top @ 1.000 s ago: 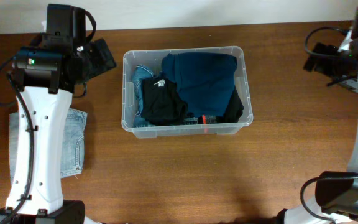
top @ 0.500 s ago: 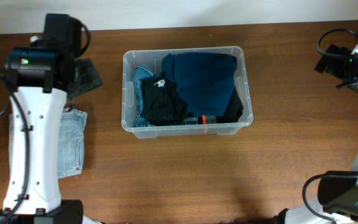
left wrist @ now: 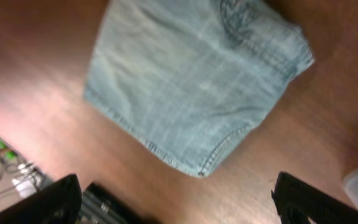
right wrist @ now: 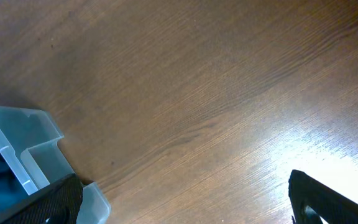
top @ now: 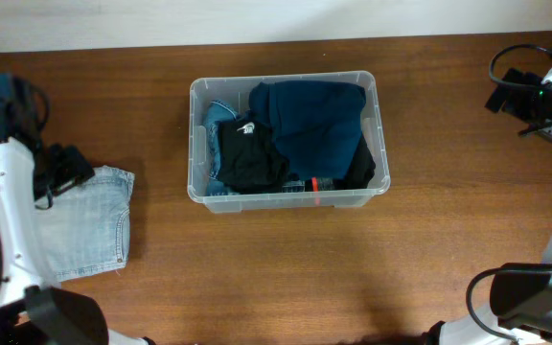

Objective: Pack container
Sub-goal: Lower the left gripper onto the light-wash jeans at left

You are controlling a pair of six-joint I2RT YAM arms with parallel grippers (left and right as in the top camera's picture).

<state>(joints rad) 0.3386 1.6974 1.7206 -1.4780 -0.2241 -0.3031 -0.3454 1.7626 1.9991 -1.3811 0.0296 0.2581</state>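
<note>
container [top: 286, 77] centre of worktop [top: 286, 278], holding dark clothes [top: 310, 120] | outside: one folded denim piece [top: 89, 225] to its left (probably the last item to pack) | left jaws wide, empty, near denim | right jaws wide, empty

In the left wrist view, the left end effector [left wrist: 179, 202] shows only two fingertips in the lower corners; the lower edge cuts off the rest. The denim garment [left wrist: 197, 81] is blurred there and cropped by the upper edge. In the overhead view, the left arm [top: 3, 230] overlaps its left edge.

In the right wrist view, you see only one corner of the container [right wrist: 23, 155], at lower left.

The dark blue garment [top: 310, 120] and black garment [top: 247, 153] hide the layers beneath. The red mark [top: 314, 185] is too small to identify.
</note>
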